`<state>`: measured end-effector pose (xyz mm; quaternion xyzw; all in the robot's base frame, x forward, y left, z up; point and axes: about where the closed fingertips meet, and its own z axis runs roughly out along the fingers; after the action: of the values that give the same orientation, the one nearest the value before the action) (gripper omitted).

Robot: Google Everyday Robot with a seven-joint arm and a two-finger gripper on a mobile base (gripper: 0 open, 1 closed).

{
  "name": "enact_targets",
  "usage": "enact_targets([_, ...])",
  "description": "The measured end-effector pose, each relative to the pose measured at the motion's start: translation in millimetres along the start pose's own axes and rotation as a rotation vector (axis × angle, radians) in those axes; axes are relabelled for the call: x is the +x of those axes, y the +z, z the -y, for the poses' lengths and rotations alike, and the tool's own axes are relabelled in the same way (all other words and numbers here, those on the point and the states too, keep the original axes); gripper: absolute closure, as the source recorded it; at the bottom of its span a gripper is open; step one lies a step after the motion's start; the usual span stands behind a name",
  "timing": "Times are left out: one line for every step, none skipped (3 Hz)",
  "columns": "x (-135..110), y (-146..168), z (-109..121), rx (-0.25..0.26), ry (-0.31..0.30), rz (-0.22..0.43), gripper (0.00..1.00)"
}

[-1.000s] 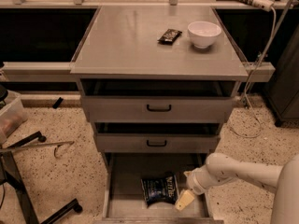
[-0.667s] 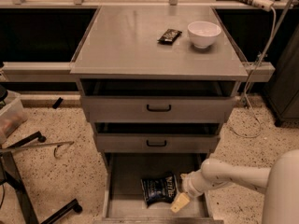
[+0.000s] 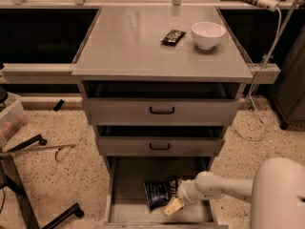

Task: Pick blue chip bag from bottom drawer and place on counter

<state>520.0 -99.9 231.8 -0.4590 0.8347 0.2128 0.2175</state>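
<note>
The blue chip bag (image 3: 158, 193) lies crinkled on the floor of the open bottom drawer (image 3: 128, 185), near its front and middle. My gripper (image 3: 172, 203) is low inside the drawer at the bag's right edge, on the end of the white arm (image 3: 224, 187) that reaches in from the right. Whether it touches the bag I cannot tell. The counter (image 3: 128, 42) is the flat grey top of the cabinet above.
A small black wrapper packet (image 3: 172, 36) and a white bowl (image 3: 208, 34) sit on the counter's far right. The two upper drawers (image 3: 162, 111) with black handles stand slightly open. A black stand's legs (image 3: 28, 185) and a plastic bin (image 3: 9, 118) are on the floor at left.
The arm has moved left and a little toward the drawer's front, bringing the gripper from right of the bag to its right edge. The bag has not moved.
</note>
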Motion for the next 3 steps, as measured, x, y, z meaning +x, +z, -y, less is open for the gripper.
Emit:
enact_targets([1.9,3.5,0.5,0.002,0.005,0.002,0.0])
enact_targets([5.9,9.4,3.3,0.03,0.004,-0.006,0.0])
enact_targets([3.1,27.1,20.0,0.088,-0.004,-0.022,0.0])
